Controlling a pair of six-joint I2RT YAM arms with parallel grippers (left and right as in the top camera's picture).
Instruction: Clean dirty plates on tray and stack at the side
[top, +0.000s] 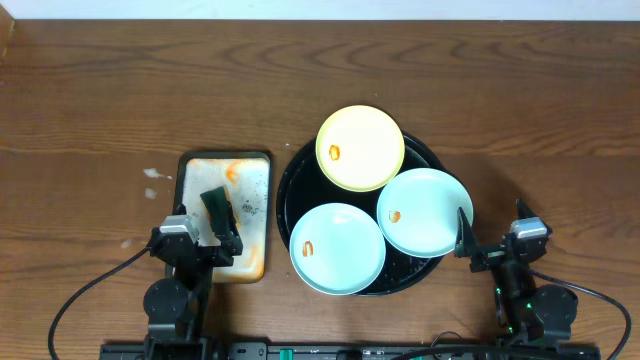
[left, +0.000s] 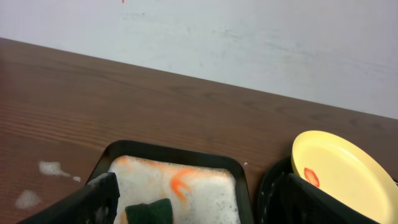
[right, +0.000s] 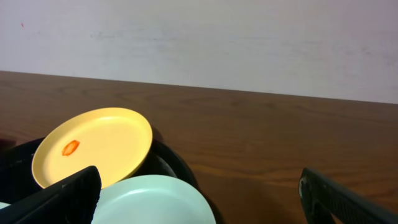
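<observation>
Plates (top: 360, 148) lean over the tray (top: 285, 195) rim. My left gripper (left: 199, 202) and right gripper (right: 199, 199) gape wide, empty; a bump could tip one.

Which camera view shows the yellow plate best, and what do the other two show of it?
The overhead view: the whole yellow plate appears, round, with its orange smear. The right wrist view shows most of it obliquely, its lower edge hidden. The left wrist view shows only part, cut by the frame edge.

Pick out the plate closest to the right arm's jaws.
The mint-blue plate overhanging the black tray's right rim, beside the right jaws. The other mint-blue plate and the yellow plate lie farther left.
</observation>
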